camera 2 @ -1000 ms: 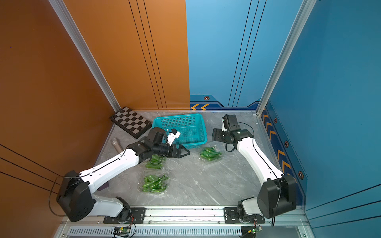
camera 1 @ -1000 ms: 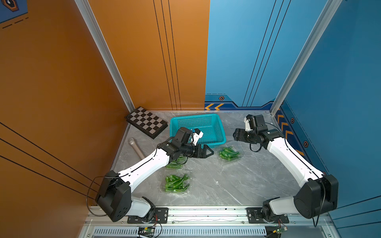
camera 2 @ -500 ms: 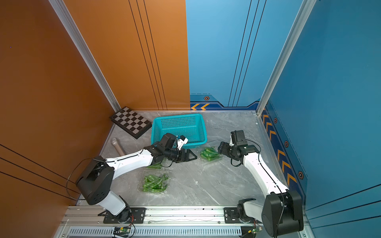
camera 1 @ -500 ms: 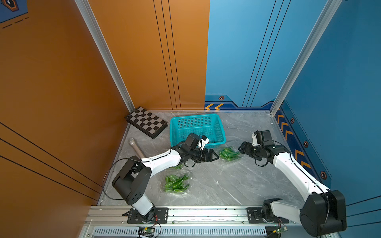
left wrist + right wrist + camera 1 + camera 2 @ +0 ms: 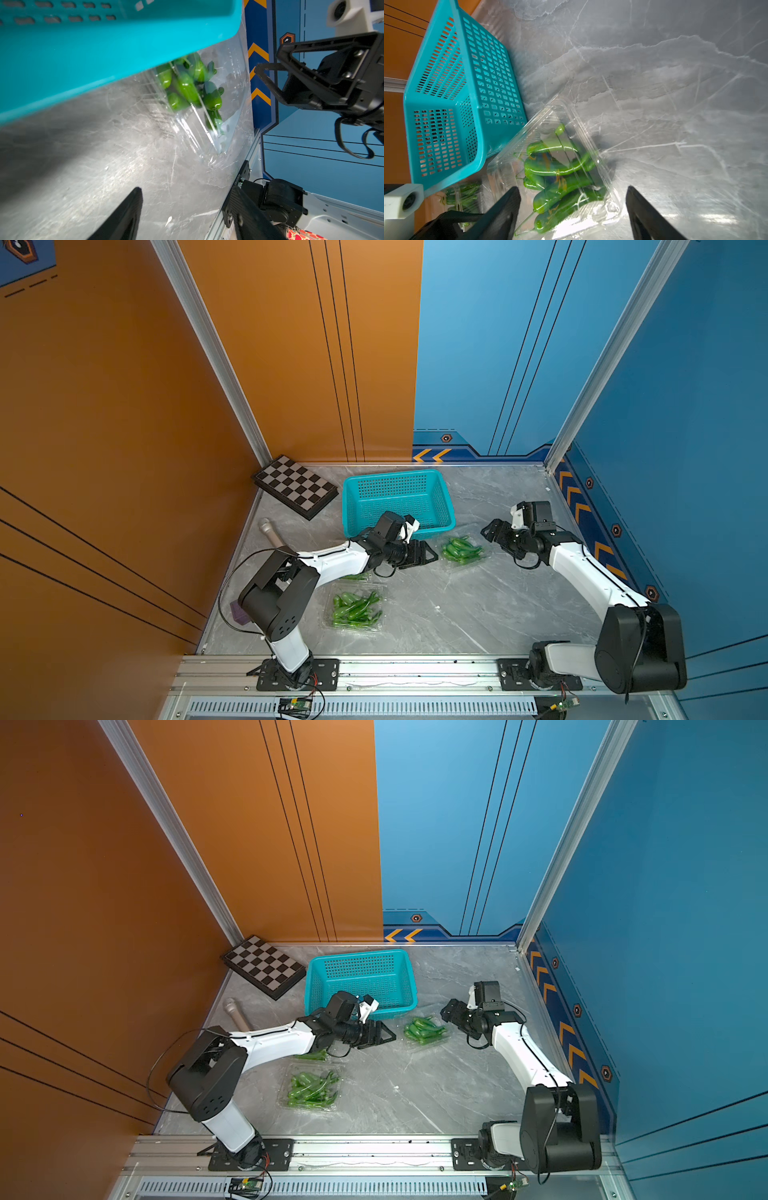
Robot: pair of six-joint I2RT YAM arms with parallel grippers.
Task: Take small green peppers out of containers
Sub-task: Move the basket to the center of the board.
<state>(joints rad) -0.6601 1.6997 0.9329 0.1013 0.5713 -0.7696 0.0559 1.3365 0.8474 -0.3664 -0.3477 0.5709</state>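
- The grey table (image 5: 478, 614) is largest; a teal basket (image 5: 390, 489) stands at its 12 o'clock.
- The left gripper (image 5: 432, 556), at 9 o'clock of 1 clear container (image 5: 610, 207), has jaws apart and empty.
- The right gripper (image 5: 487, 533), at its 3 o'clock, has jaws spread wide, holding nothing.
- This container lies beside the basket's 5 o'clock corner, small green peppers (image 5: 459, 548) inside.
- 2 other containers (image 5: 328, 624) with peppers lie near 7 o'clock, 1 partly under the left arm (image 5: 332, 558).
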